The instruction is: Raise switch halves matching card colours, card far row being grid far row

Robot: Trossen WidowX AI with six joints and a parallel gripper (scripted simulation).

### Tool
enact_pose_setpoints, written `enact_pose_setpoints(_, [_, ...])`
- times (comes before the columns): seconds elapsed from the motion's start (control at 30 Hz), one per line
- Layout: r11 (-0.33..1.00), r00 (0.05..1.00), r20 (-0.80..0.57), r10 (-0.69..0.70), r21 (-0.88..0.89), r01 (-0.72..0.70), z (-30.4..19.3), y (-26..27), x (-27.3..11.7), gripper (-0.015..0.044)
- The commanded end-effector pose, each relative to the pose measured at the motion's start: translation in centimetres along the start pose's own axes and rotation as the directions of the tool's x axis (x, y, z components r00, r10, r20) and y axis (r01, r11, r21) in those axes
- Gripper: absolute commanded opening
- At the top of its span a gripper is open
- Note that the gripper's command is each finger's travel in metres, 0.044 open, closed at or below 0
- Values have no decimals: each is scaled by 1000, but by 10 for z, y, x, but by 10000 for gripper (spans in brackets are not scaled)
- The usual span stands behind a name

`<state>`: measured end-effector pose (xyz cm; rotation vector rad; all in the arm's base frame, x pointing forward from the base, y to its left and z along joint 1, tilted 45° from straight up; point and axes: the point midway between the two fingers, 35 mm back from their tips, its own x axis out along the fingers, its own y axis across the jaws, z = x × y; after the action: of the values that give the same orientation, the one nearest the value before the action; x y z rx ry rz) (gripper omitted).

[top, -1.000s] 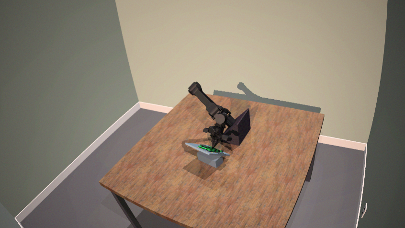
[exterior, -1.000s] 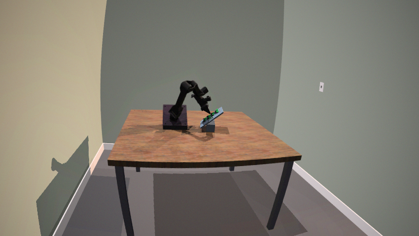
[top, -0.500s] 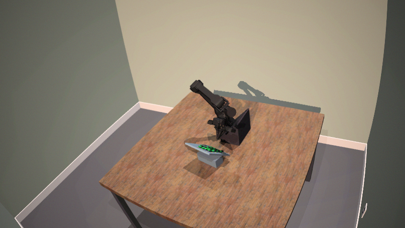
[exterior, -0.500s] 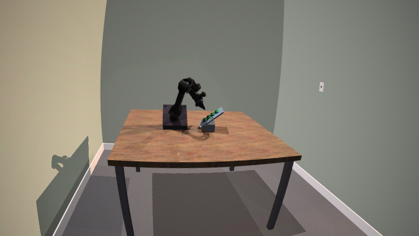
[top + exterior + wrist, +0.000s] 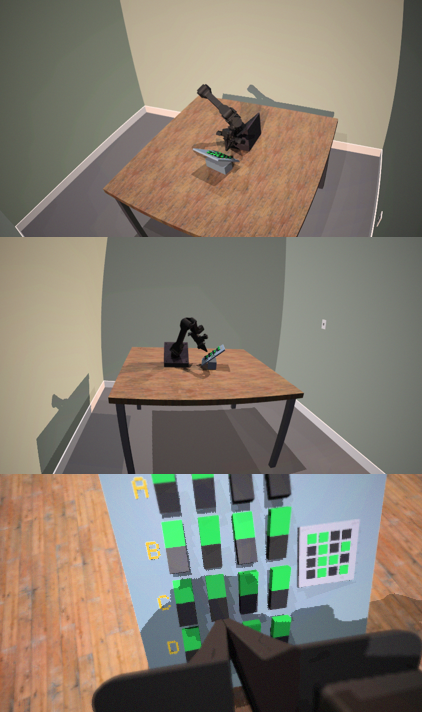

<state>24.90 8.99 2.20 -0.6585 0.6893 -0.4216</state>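
A pale blue, tilted switch panel carries a grid of green-and-dark-grey rocker switches, with rows lettered A to D. The small card sits on the panel to the right of the grid and shows green and dark squares. My gripper is shut and holds nothing. In the wrist view its pointed tips lie at the near, dark end of the second switch in row C; I cannot tell if they touch it. The fingers hide the second switch in row D. The top of row A is cut off.
The panel stands on a grey block in the middle of a wooden table. The arm's black base plate is just behind the panel.
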Motion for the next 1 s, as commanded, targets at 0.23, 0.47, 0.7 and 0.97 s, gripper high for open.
enact_pose_setpoints(0.23, [1000, 1000, 5, -5, -6, 5, -1, -2, 13, 0])
enact_pose_setpoints(0.47, [1000, 1000, 5, -5, -6, 5, -1, -2, 23, 0])
enact_pose_setpoints(0.7, [1000, 1000, 5, -5, -6, 5, -1, -2, 24, 0])
enact_pose_setpoints(0.97, [1000, 1000, 5, -5, -6, 5, -1, -2, 24, 0])
